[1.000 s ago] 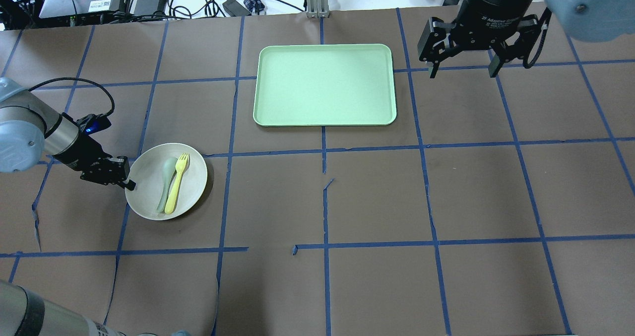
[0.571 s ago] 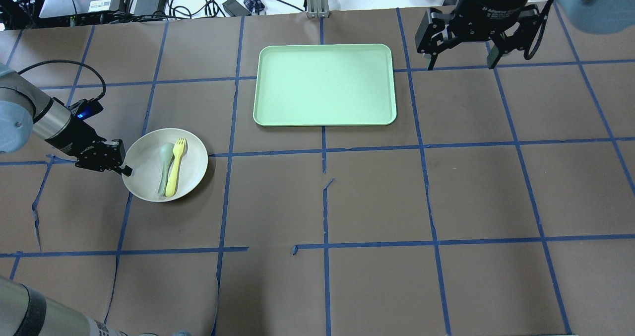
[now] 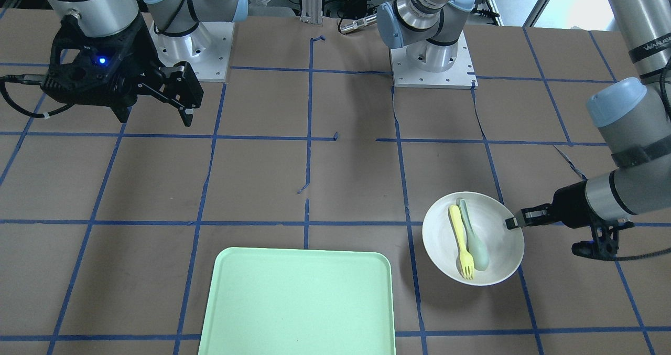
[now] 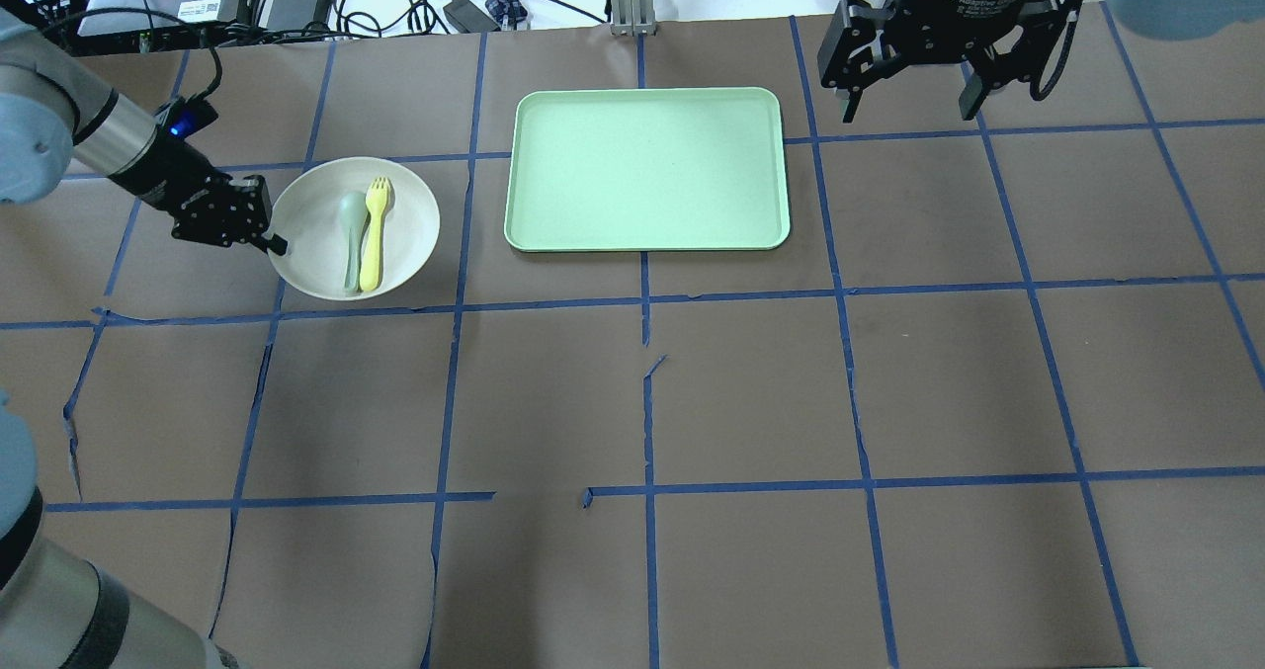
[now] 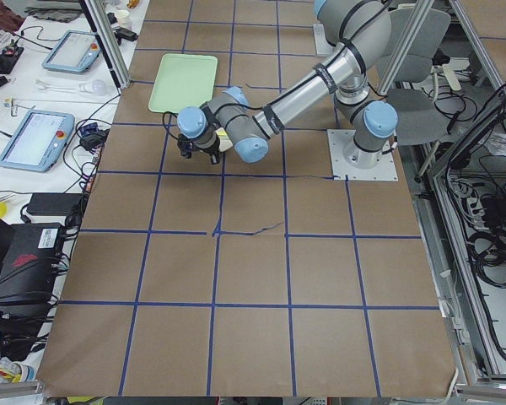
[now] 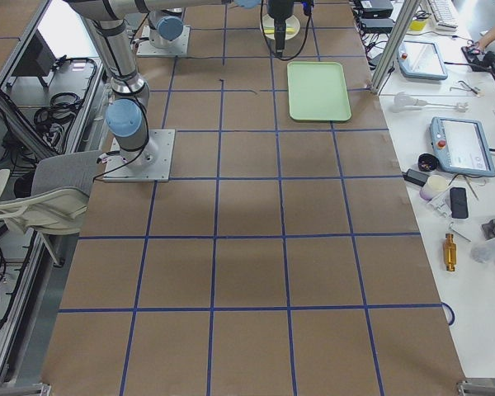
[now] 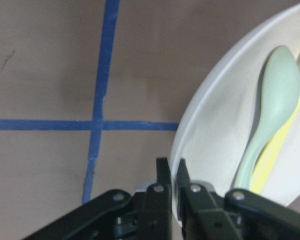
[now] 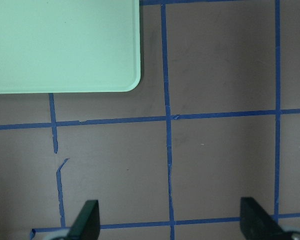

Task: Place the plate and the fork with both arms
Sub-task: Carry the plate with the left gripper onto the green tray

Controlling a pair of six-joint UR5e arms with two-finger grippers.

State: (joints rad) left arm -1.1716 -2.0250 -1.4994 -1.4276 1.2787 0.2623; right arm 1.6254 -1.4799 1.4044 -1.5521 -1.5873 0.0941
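We have the plate (image 4: 413, 222) pinched at its rim by the left gripper (image 4: 278, 245). The wrist view shows one finger inside the rim and one outside. It sits just left of the tray (image 4: 647, 170) in the overhead view, apart from it, and its shadow suggests it is well off the table (image 4: 751, 382). The fork (image 4: 374, 232) lies in the plate with the spoon (image 4: 351, 226) close alongside. We judge the plate to be stiff, light and smooth. Held at one edge, it could sag or twist in the grip, and the loose cutlery could slide if it tips. The fork looks thin, light and slippery. We would take it across the handle on the side away from the spoon. The right gripper (image 4: 906, 114) hangs past the tray's right end with its jaws spread wide and holding nothing.
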